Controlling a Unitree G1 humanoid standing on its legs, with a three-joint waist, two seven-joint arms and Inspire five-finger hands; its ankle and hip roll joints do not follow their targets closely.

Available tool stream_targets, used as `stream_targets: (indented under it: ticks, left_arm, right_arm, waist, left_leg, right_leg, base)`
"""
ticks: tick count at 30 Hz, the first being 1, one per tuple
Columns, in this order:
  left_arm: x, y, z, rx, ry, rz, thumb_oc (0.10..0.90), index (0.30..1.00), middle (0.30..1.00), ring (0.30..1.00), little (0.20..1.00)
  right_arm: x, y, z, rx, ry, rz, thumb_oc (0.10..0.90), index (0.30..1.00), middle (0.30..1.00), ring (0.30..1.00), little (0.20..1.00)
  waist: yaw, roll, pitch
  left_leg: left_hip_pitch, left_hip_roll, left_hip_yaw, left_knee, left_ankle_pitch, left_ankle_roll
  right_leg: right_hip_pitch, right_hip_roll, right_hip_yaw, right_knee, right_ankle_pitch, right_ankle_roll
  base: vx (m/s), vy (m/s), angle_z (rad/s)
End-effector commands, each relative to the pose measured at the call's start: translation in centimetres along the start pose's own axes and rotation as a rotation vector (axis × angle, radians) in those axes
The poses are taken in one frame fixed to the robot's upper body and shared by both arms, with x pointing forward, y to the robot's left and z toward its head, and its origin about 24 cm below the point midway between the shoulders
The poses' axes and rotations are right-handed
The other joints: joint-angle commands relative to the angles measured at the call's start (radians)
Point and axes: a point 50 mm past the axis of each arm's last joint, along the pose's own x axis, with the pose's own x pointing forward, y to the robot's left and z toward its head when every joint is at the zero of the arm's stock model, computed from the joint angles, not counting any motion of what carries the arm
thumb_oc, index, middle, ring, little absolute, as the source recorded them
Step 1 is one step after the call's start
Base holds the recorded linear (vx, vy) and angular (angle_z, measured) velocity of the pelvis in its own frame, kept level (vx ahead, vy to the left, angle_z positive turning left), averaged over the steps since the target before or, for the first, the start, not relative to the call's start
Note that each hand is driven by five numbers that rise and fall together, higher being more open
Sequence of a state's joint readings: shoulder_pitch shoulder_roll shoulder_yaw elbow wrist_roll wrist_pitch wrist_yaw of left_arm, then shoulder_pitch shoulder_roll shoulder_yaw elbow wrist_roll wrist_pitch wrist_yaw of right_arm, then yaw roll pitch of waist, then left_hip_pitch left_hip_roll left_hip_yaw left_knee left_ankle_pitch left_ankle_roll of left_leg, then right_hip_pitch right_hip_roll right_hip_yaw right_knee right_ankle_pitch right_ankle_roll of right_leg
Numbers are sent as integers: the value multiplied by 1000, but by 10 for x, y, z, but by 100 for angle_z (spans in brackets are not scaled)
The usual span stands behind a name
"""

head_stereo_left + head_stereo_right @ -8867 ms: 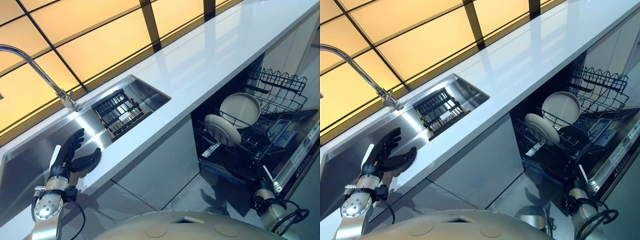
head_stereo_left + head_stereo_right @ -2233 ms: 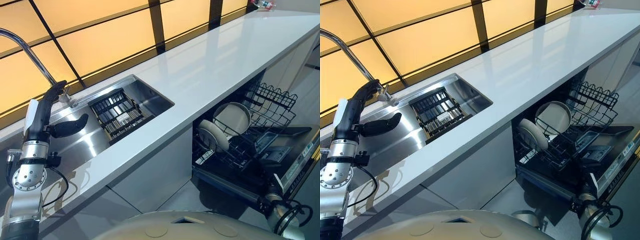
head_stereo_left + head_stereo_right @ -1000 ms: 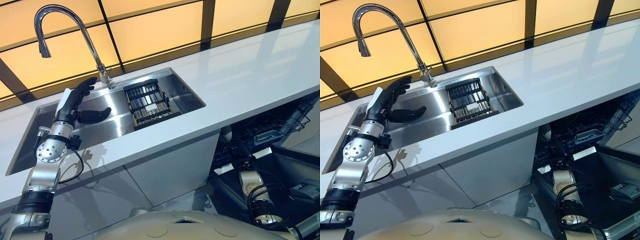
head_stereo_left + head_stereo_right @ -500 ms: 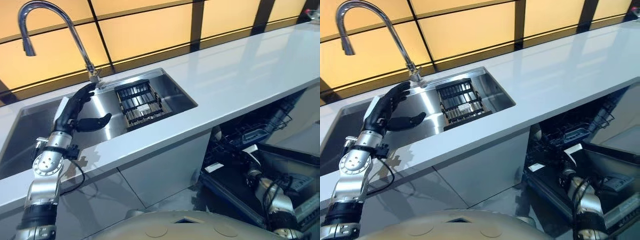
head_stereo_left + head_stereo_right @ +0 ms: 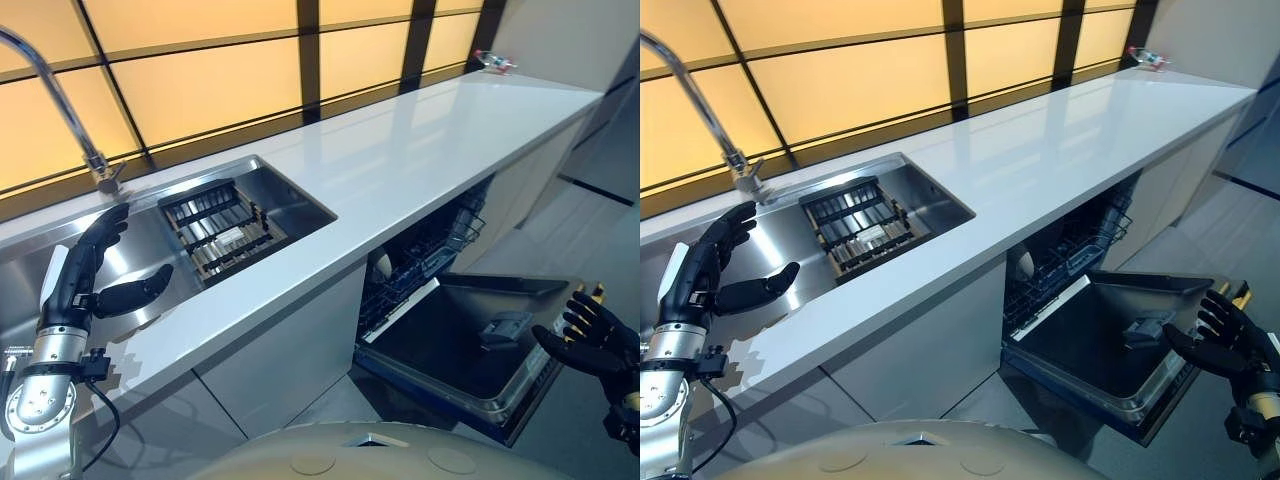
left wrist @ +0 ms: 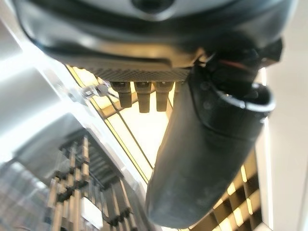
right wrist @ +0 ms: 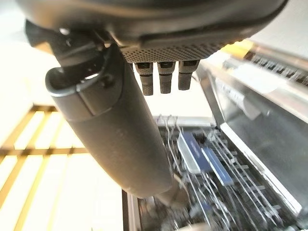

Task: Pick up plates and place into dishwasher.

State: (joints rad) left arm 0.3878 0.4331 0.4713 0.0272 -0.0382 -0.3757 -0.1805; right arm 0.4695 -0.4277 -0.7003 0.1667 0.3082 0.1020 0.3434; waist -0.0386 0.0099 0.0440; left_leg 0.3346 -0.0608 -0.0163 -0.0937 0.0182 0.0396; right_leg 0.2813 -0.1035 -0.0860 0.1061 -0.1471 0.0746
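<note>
**Door nearly ready to close, plates inside**

While the dishwasher door (image 5: 1095,345) hung partly open, the right hand (image 5: 1220,345) sat just beside its outer edge, fingers spread and relaxed, holding nothing. One pale plate (image 5: 381,265) showed in the rack (image 5: 1065,255), behind the door and under the countertop (image 5: 400,140); I couldn't tell how many more sat deeper in. No plates showed on the countertop or in the sink (image 5: 140,245), so loading looked done and the step in hand read as closing the door.

To do it well: put a flat palm under the door's outer edge, near the middle, and push up and inward evenly. Check that the rack is fully behind the door line first, or the door will jam on the wire.

Left hand (image 5: 85,285) hovered over the sink, far from the door, fingers loosely apart, empty. Leave it parked there.
</note>
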Motion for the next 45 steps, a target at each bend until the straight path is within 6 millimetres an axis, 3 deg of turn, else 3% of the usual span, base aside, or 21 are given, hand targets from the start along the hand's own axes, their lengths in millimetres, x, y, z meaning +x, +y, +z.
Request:
stream_targets:
  ticks: [1, 8, 20, 29, 31, 34, 39, 45]
  left_arm:
    - [27, 23, 39, 32, -262, 123, 800, 900, 900, 900, 900]
    - [37, 20, 35, 21, -237, 145, 800, 900, 900, 900, 900]
    - [55, 21, 38, 23, -225, 159, 800, 900, 900, 900, 900]
    - [64, 16, 44, 17, -234, 134, 800, 900, 900, 900, 900]
    - [67, 16, 48, 24, -236, 126, 800, 900, 900, 900, 900]
    - [68, 17, 49, 27, -225, 130, 800, 900, 900, 900, 900]
    - [71, 23, 47, -1, -182, 154, 800, 900, 900, 900, 900]
    - [71, 20, 35, -137, -108, 173, 800, 900, 900, 900, 900]
  right_arm:
    - [22, -15, 62, 57, -316, -184, 800, 900, 900, 900, 900]
    - [27, -30, 47, 43, -218, -381, 800, 900, 900, 900, 900]
    - [37, -38, 9, 162, -8, -494, 800, 900, 900, 900, 900]
    - [39, -14, -45, 629, 258, -516, 800, 900, 900, 900, 900]
    - [41, 0, -54, 743, 316, -452, 800, 900, 900, 900, 900]
    - [38, 11, -67, 770, 386, -391, 800, 900, 900, 900, 900]
    - [36, 12, -76, 782, 440, -352, 800, 900, 900, 900, 900]
    - [38, -1, -62, 785, 444, -310, 800, 900, 900, 900, 900]
  waist:
    - [7, 34, -32]
    - [-1, 58, -11]
    - [-1, 93, 32]
    - [16, 101, 34]
    - [24, 105, 36]
    - [30, 112, 36]
    - [34, 131, 43]
    - [25, 173, 94]
  left_leg:
    - [-16, -24, 13, 6, -53, 13]
    - [-22, -14, 16, 7, -45, -5]
    - [-45, -3, 6, 19, -15, -35]
    - [-65, -9, -11, 36, 1, -53]
    - [-69, -13, -20, 40, 9, -56]
    - [-74, -18, -28, 44, 17, -58]
    - [-85, -22, -36, 57, 25, -65]
    - [-141, -29, -22, 139, 26, -79]
  right_leg:
    - [-92, 81, -49, -30, 110, -17]
    - [-97, 86, -52, -3, 85, -29]
    - [-105, 91, -67, 47, 49, -49]
    - [-90, 97, -78, 24, 54, -55]
    - [-86, 96, -81, 14, 63, -56]
    - [-82, 91, -85, 8, 70, -55]
    - [-80, 80, -90, 15, 70, -51]
    - [-125, 42, -99, 84, 63, -44]
  base:
    - [-56, -124, -11]
    - [-39, -75, -2]
    - [-10, -39, 0]
    - [29, -1, 1]
    - [94, 21, 1]
    - [93, 37, 5]
    - [85, 57, 3]
    - [88, 169, 0]
